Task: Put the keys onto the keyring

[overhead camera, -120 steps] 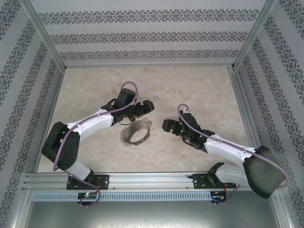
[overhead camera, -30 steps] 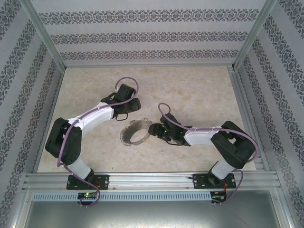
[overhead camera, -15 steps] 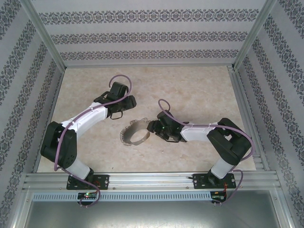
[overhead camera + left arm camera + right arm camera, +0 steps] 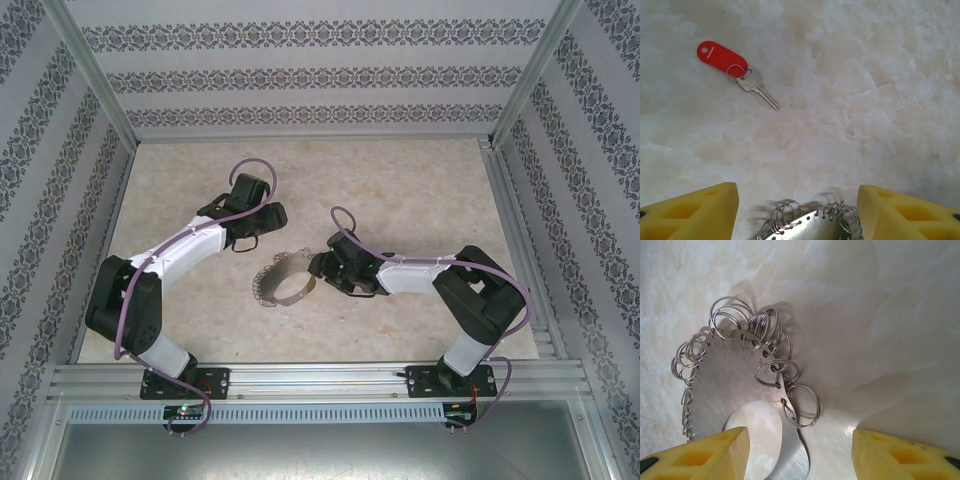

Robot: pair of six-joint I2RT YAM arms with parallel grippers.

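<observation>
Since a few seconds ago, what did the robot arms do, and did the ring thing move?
The left gripper pulled back from the keyring, away and to the left, jaws open. The right gripper swung in leftward until it sits right beside the keyring, open too. The keyring stayed put on the table; nothing was picked up.

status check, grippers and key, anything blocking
Both jaws open, nothing held. The key lies flat on the table ahead of the left gripper; the right gripper hangs over the keyring. Nothing in the way.
</observation>
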